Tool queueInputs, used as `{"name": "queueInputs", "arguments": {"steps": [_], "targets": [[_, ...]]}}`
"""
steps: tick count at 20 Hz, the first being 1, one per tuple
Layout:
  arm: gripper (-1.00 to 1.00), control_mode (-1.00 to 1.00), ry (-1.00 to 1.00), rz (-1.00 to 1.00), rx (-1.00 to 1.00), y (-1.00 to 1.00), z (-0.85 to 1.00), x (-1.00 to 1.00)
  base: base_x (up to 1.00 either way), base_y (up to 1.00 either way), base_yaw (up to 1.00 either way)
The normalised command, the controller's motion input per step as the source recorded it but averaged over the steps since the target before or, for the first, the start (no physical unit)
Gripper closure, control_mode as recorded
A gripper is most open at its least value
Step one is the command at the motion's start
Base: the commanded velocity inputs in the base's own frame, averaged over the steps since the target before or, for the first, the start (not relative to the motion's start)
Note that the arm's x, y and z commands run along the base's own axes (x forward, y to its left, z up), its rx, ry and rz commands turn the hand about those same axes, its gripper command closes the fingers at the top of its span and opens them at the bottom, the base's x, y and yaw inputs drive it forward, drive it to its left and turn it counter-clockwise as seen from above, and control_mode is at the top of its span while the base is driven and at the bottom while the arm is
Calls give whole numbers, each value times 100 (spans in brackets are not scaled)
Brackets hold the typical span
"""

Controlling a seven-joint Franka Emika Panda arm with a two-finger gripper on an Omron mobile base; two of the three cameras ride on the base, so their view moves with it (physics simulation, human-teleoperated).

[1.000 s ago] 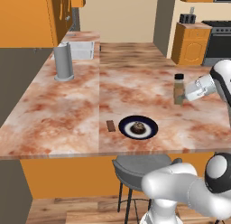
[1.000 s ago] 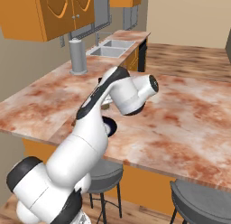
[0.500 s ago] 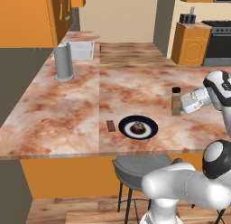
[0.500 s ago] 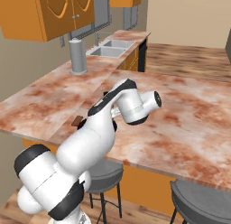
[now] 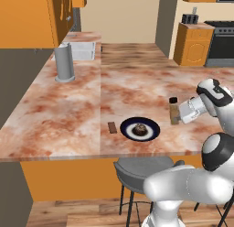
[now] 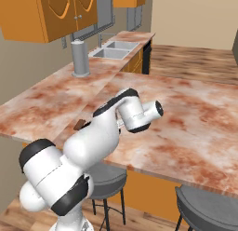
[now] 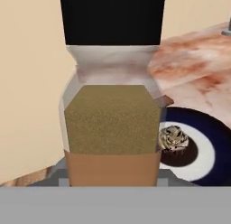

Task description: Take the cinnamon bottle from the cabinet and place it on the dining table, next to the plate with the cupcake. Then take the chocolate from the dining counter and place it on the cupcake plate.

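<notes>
No brand, label or legible writing on any item; the cinnamon bottle shows plain clear walls, brown powder and a black cap.

Hidden or unclear:
- Hand view: cinnamon bottle sits right against the lens, its cap cut off at the top edge and its base lost behind the lower edge. It covers the left part of the plate. The fingertips cannot be made out here.
- Right base view: the arm's own body covers most of the plate and bottle. Nearly all of the chocolate peeks out at the arm's left.
- Left base view: the gripper is seen from the side; its fingers blend into the white hand, so the gap between them cannot be read directly.

Gripper: closed onto the cinnamon bottle, gripping it at the lower body, bottle upright. Whether the bottle's base touches the dining table or hangs just above it, I cannot tell.

Positions:
- Bottle stands to the right of the plate in the left base view, near it but apart, over the near part of the marbled top.
- Cupcake sits at the plate's centre; in the hand view the cupcake shows a pale mottled top.
- Chocolate lies flat on the table just left of the plate, not touching it.
- Grey cylinder stands far left, near the sink.
- Orange wall cabinet with round knobs hangs above the back counter.
- Grey stool stands under the table's near edge.
</notes>
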Motion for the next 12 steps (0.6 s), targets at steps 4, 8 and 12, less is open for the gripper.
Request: {"name": "queueInputs", "arguments": {"steps": [4, 8, 12], "targets": [[100, -100, -6, 18, -1, -16, -40, 5, 0, 0, 0], [100, -100, -20, 17, 0, -18, -19, 9, 0, 0, 0], [100, -100, -14, 12, 3, -9, -23, 14, 0, 0, 0]]}}
